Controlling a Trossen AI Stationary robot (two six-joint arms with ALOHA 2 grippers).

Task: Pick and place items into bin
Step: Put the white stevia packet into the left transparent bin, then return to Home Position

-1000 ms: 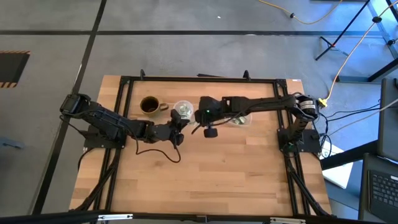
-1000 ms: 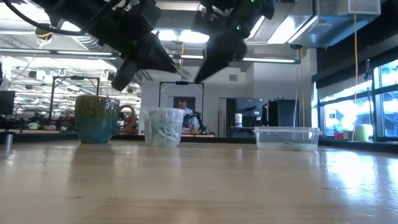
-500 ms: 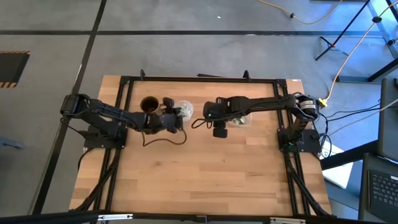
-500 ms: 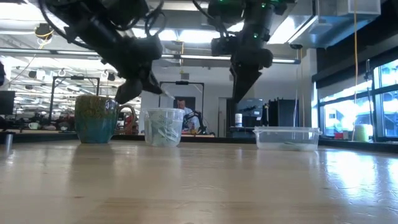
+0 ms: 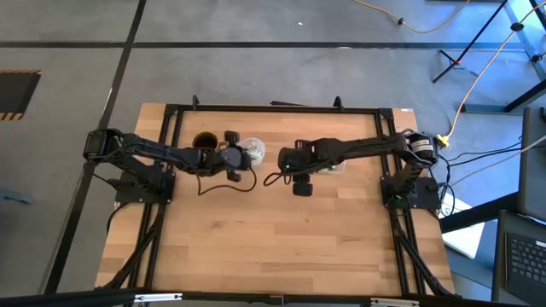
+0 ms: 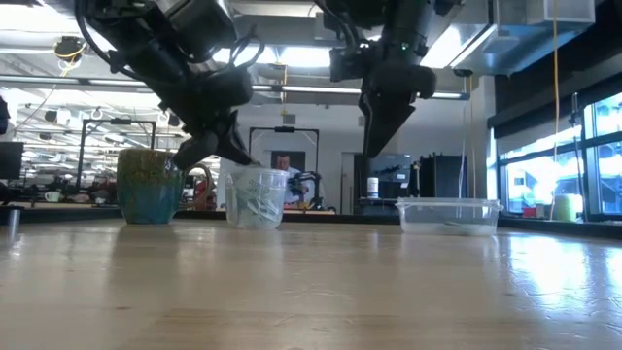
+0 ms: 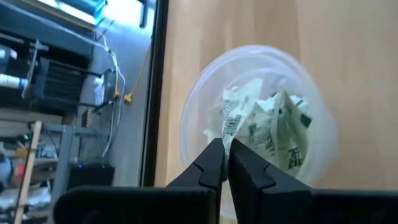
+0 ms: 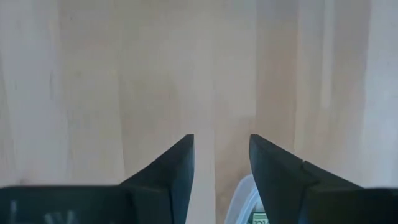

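Bringing a packet to the cup, by the look of things: left gripper (image 7: 225, 163) poised just above the mouth of the clear cup (image 7: 258, 134), fingers pressed together with a packet between them, tips aimed down at the green-and-white packets (image 7: 267, 127) heaped inside. Next move, as judged: parting the fingers, letting the packet drop into the cup, then lifting clear without tipping the light cup. Left arm stretched from the table's left edge across toward the middle, wrist bent downward over the cup, just beside the ceramic mug (image 6: 151, 185).

Further right, right gripper (image 8: 219, 165) hanging over bare wood, well above the tabletop, fingers apart and empty. Right arm reaching in from the table's right edge, forearm crossing above the clear bin (image 6: 449, 215), gripper pointing straight down between cup and bin. Bin rim just visible near the right fingers; some packets apparently already lying in it. Likely waiting its turn while the left arm works.
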